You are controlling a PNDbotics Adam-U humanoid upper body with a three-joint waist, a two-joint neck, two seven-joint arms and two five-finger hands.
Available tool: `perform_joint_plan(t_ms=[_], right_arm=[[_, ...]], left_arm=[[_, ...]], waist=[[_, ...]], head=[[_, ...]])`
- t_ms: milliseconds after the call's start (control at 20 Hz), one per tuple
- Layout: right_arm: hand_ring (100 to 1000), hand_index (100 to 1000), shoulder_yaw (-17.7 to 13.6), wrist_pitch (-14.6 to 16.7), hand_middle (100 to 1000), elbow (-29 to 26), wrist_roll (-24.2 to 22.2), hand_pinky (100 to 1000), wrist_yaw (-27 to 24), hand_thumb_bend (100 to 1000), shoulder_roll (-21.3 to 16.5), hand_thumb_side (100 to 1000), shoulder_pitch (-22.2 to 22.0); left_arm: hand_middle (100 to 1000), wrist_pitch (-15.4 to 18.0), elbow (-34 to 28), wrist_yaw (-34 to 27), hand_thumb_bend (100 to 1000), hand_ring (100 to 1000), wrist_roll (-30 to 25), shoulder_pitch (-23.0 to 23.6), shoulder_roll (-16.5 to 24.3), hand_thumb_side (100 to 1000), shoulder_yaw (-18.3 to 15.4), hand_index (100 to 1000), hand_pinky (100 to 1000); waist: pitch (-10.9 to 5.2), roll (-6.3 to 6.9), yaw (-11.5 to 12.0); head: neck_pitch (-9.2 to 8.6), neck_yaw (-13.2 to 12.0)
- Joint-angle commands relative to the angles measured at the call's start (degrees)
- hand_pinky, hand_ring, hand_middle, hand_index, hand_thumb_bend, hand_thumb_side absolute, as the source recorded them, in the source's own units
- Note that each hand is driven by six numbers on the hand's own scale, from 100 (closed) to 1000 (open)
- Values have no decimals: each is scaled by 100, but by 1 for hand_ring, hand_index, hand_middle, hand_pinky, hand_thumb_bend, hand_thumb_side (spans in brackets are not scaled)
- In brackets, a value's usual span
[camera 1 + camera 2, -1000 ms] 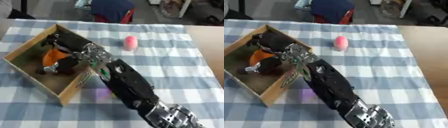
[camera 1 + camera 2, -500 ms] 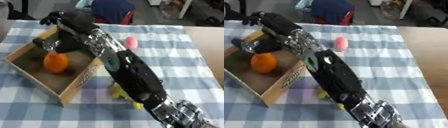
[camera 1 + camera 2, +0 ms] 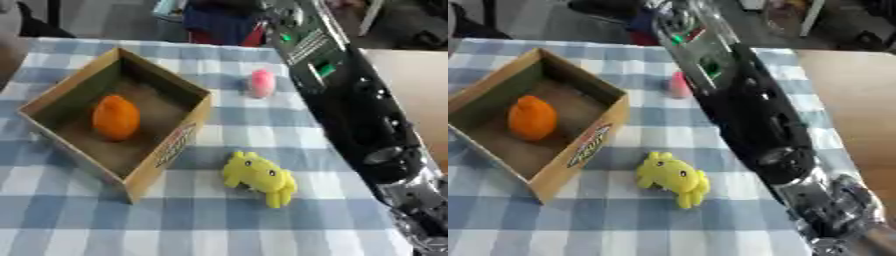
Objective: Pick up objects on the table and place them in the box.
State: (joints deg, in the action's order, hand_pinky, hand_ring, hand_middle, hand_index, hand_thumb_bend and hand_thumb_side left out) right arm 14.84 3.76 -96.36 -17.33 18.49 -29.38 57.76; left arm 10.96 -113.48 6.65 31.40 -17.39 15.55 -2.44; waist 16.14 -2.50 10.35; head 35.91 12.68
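Cardboard box [image 3: 166,87] at left holds 1 orange object [image 3: 115,117]. Yellow toy [image 3: 258,177] lies near and right of it; pink object [image 3: 262,82] farther. Right arm [image 3: 359,110] crosses at right; its hand's state cannot be told.

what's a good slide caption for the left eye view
Orange object lies in the cardboard box; yellow toy and pink object wait on the checked tablecloth.
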Motion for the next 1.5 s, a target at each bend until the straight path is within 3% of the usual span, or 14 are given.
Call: perform_joint_plan(t_ms=[50, 300, 650, 700, 1050, 1100, 1250, 1300, 1400, 1500], right_arm=[[764, 863, -70, -127, 713, -810, -120, 629, -389, 232, -730, 1000, -238], [768, 859, -125, -117, 683, -1736, -311, 624, -254, 286, -1339, 1000, -1088], [780, 895, -161, 589, 703, -1823, -557, 631, 266, 379, -1479, 1000, -2026], [784, 919, -159, 657, 711, -1823, -609, 634, 319, 433, -1481, 972, -2172], [793, 941, -91, 899, 719, -1823, -1077, 639, 661, 527, -1270, 883, -2891], [793, 940, -90, 894, 718, -1823, -1135, 640, 716, 537, -1211, 847, -2958], [795, 941, -113, 782, 716, -1823, -1297, 641, 945, 545, -968, 865, -3200], [797, 945, -113, 748, 712, -1823, -1342, 642, 1040, 612, -900, 827, -3263], [792, 943, -111, 681, 691, -1823, -1441, 638, 1278, 675, -756, 852, -3382], [783, 941, -121, 624, 660, -1823, -1466, 630, 1546, 700, -643, 858, -3448]], left_arm=[[609, -3, -112, 47, 100, 697, 50, -1, 162, 675, -75, 813, 315], [610, -3, -112, 71, 100, 698, 87, 26, 187, 675, -99, 813, 315], [610, -6, -112, 89, 100, 698, 106, 46, 200, 674, -111, 813, 315], [610, -5, -112, 93, 100, 699, 108, 50, 204, 674, -114, 813, 315], [610, -13, -112, 104, 100, 699, 111, 55, 195, 675, -112, 813, 314], [610, -14, -112, 104, 100, 699, 111, 54, 192, 670, -111, 813, 314], [610, -14, -112, 108, 100, 700, 107, 52, 177, 677, -107, 812, 314], [610, -16, -112, 109, 100, 700, 105, 52, 171, 677, -105, 812, 313], [610, -18, -112, 109, 100, 700, 98, 51, 157, 678, -98, 812, 313], [610, -19, -112, 112, 100, 700, 87, 47, 146, 678, -88, 812, 312]], waist=[[-146, 41, -46], [-168, 82, -205], [-173, 112, -329], [-172, 114, -344], [-153, 133, -446], [-147, 138, -455], [-119, 149, -476], [-109, 153, -480], [-85, 163, -488], [-67, 170, -488]], head=[[74, -88], [145, -222], [178, -337], [181, -356], [218, -391], [216, -388], [202, -377], [195, -374], [178, -364], [166, -349]])
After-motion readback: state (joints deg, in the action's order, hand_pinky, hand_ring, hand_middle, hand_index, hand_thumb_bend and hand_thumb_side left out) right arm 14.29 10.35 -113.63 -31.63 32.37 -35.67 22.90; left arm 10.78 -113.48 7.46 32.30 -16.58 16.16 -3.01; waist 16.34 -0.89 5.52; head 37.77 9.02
